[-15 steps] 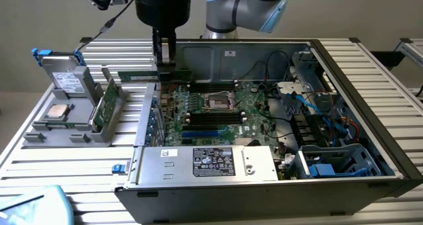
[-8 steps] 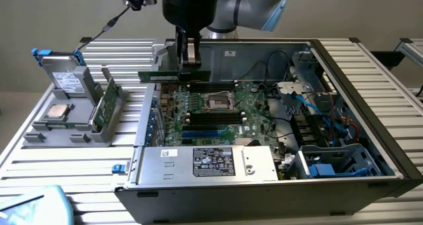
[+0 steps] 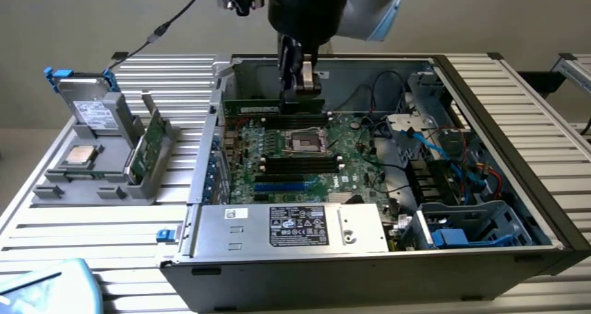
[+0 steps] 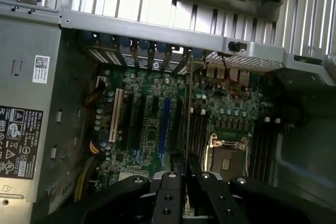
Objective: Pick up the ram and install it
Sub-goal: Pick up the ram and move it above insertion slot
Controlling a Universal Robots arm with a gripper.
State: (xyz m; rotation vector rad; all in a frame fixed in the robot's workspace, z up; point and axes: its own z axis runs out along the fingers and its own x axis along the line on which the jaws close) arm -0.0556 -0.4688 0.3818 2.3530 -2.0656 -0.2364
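Exterior view: the ram [image 3: 259, 108], a long, thin dark green board, is seen inside the open computer case [image 3: 517, 155], clamped near its middle between the narrowed fingers of the gripper [image 3: 301, 105]. It is held on edge under the claw. Its long axis runs across the exterior view from left to right, and a little more of its length sticks out toward the exterior view's left than toward its right. Just below it, a bank of black plastic memory slots [image 3: 295, 122] is laid parallel to the stick on the far side of the square metal-framed processor socket [image 3: 303, 142]. It is judged that this alignment of stick over slot is what matters, though it cannot be told whether the lower edge is touching a slot. In the wrist view the ram [image 4: 187, 114] is seen edge-on as a thin dark line reaching out from between the black jointed fingers of the gripper [image 4: 185, 178], beside the slots [image 4: 197, 135]. The green motherboard [image 3: 360, 165] is densely studded with small parts. A flat grey metal power supply [image 3: 305, 227] bearing a dark label is fitted at the near side of the case. On the ribbed aluminium table [image 3: 102, 241], a grey holder [image 3: 111, 182] carries a broader green card [image 3: 148, 148] and a square silver chip [image 3: 79, 156].
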